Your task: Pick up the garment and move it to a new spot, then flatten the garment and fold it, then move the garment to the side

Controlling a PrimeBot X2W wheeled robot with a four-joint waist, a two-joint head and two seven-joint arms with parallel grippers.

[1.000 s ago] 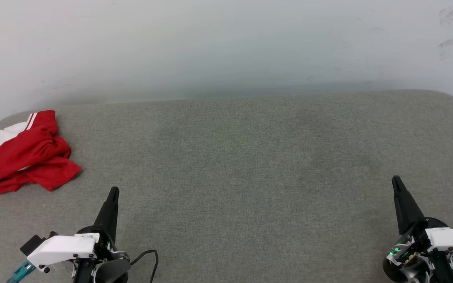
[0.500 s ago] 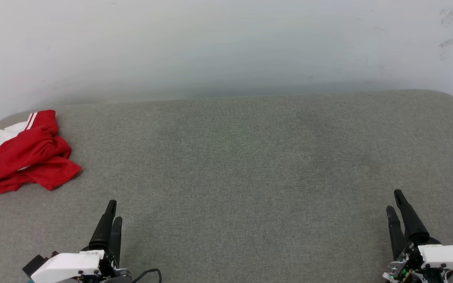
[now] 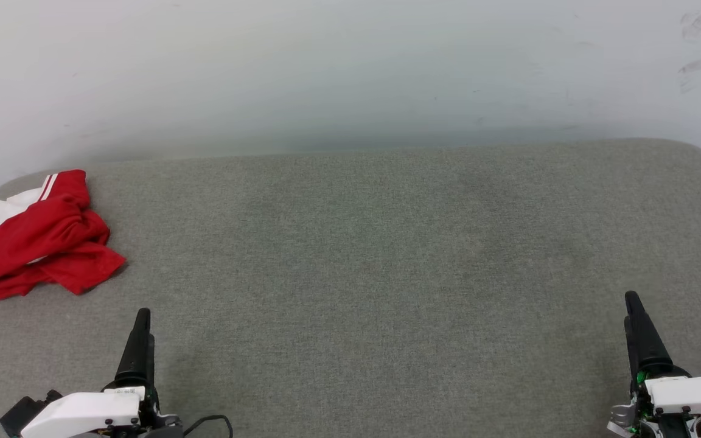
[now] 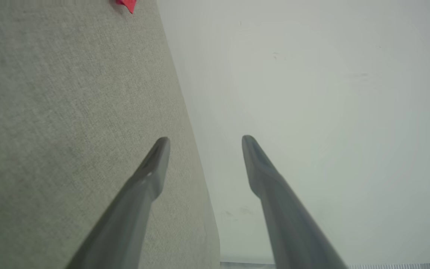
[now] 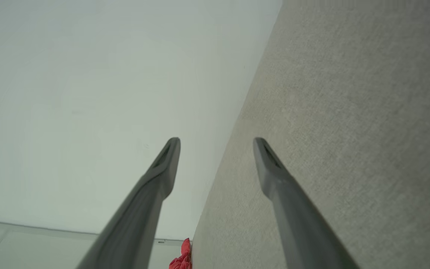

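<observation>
Nearest me, the left gripper and the right gripper were poised over the near edge of the grey fabric-covered surface. They were well apart, each with its fingers spread wide and holding nothing. Farther back, at the left end, the red garment lay crumpled with a white sleeve showing, near the pale wall.

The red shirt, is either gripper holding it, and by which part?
Nothing is held. The left gripper and right gripper stand open and empty; the red shirt lies crumpled, apart from both.
</observation>
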